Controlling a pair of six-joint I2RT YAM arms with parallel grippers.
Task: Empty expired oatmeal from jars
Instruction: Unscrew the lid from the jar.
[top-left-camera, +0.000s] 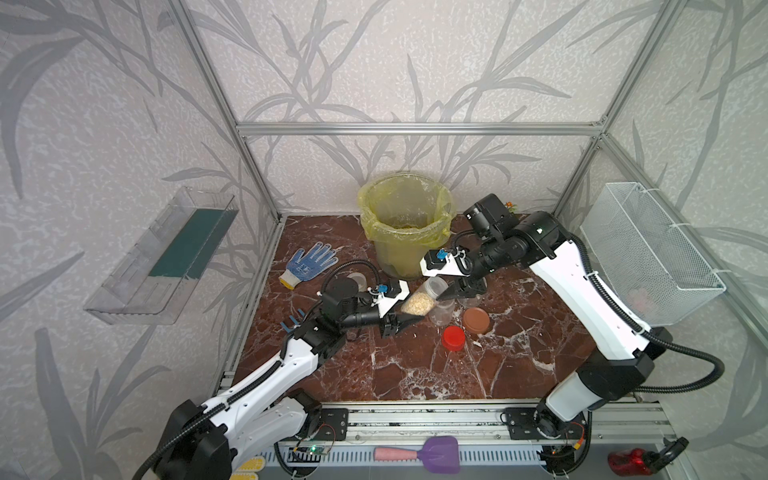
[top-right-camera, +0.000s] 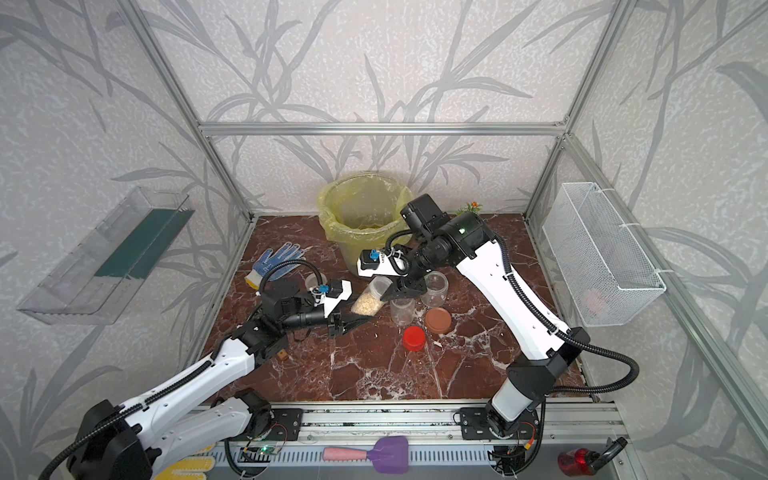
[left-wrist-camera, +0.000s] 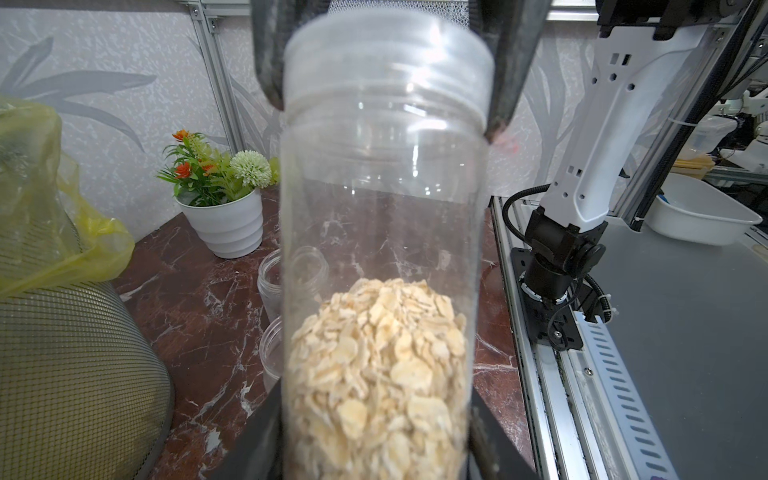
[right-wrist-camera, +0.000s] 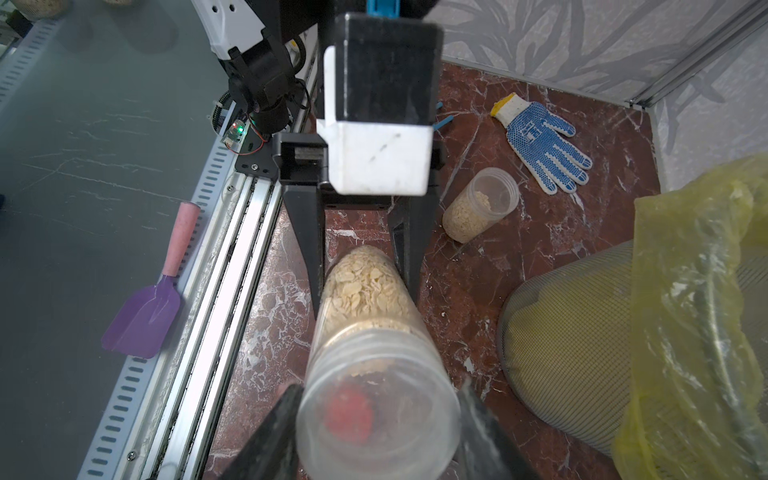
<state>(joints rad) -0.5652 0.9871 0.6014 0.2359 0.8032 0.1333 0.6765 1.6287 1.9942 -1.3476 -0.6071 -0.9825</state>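
A red-brown marble tabletop (top-left-camera: 415, 374) fills a metal-framed cell, and a bin (top-left-camera: 365, 199) lined with a yellow bag stands at the back. Just in front of the bin a slim jar (top-left-camera: 419, 297) hangs tilted between the arms. It is above the table, not over the bin, and its oatmeal (top-left-camera: 413, 306) is slumped into the lower half.

The left gripper (right-wrist-camera: 363, 286) is clamped tight around the base. The right gripper (left-wrist-camera: 386, 112) is partly closed, pinching the clear lid (left-wrist-camera: 388, 54) at the raised end (a red lid (top-left-camera: 453, 337) and a brown lid (top-left-camera: 476, 321) lie loose nearby).

The main danger, I judge, is slip: the smooth plastic may turn in the left jaws instead of the thread giving. A sudden release could dip the mouth and scatter flakes on the marble, or knock the empty jars (top-right-camera: 402, 309) just beside the right arm. A second jar (right-wrist-camera: 480, 205) of oatmeal stands near the left arm.
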